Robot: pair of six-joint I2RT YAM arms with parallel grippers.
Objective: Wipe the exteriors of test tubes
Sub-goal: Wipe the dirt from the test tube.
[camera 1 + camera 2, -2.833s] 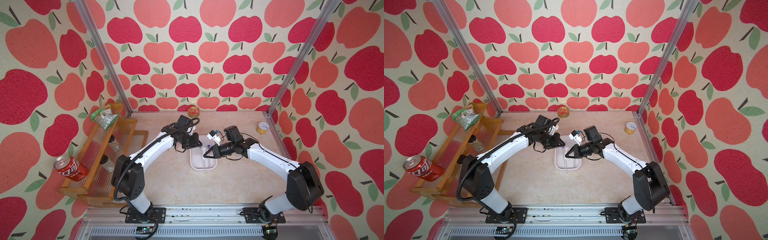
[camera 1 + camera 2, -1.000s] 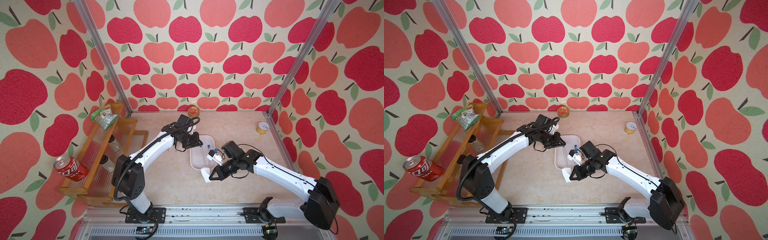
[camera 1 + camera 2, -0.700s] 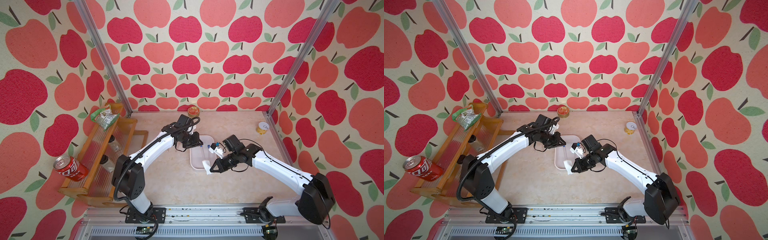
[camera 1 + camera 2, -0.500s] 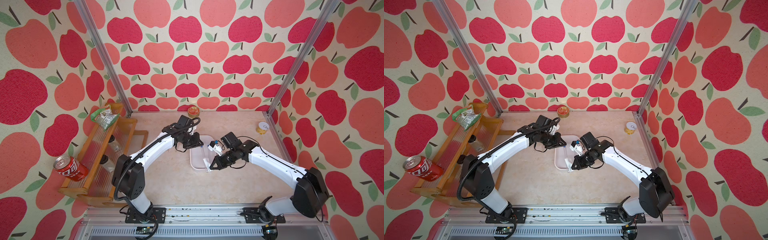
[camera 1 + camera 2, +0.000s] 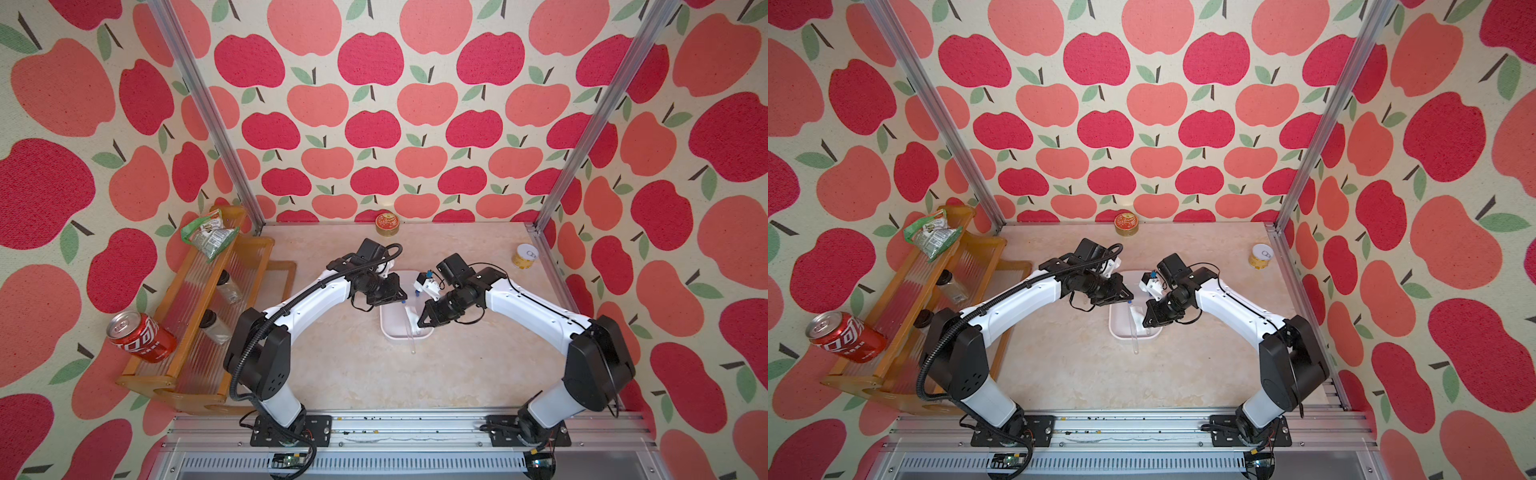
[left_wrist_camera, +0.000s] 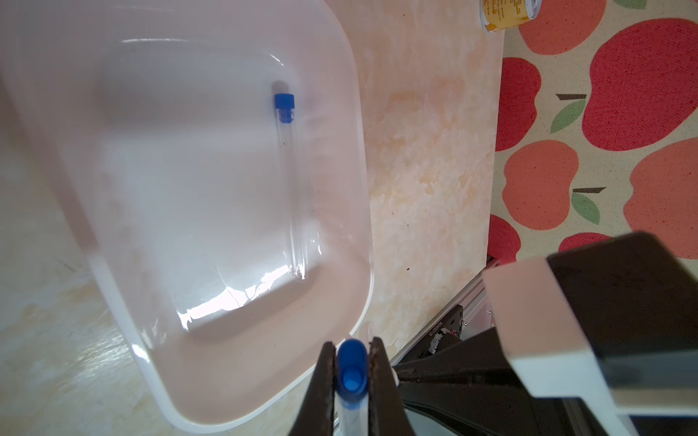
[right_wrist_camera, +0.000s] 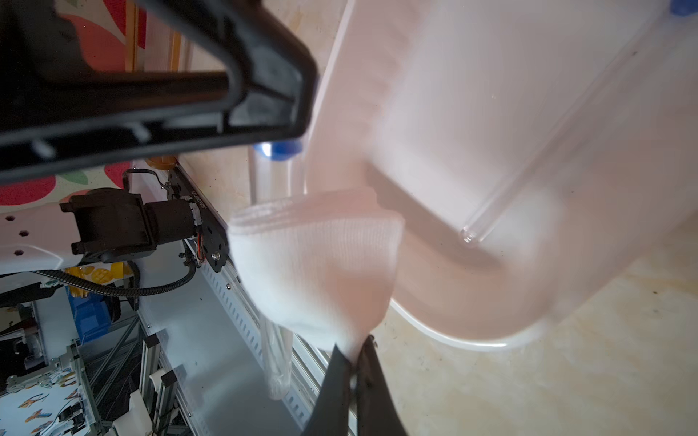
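**A:** Where is the left gripper [image 6: 352, 351] sitting right now?

**B:** It's hovering over the middle of the white tray [image 5: 386, 328], jaws closed tight on a test tube [image 7: 277, 181] and gripping it right at the blue cap.

**A:** And the tube itself, how is it hanging?

**B:** In both top views it's slanting from the cap toward 6 o'clock (calling the back wall 12 and the arm bases 6). Its rounded end is poking past the tray's 6 o'clock rim, above the table [image 5: 353, 374]. Whether that end is touching the table, I can't tell.

**A:** What is the right gripper [image 7: 353, 362] carrying?

**B:** Its jaws are pressing together on one corner of a white cloth [image 7: 317, 264]. It's sitting at the tray's 5 o'clock corner, and the cloth is draping across the middle of the held tube, hiding that stretch. The cap end and the rounded end are showing on either side of it.

**A:** Is the cloth wrapping all the way round?

**B:** Can't say — the right wrist view is only showing the front of it.

**A:** Any other tube around?

**B:** A second test tube [image 6: 291, 181] is lying flat on the tray floor along the 3 o'clock wall — cap pointing to 12, clear of both grippers.
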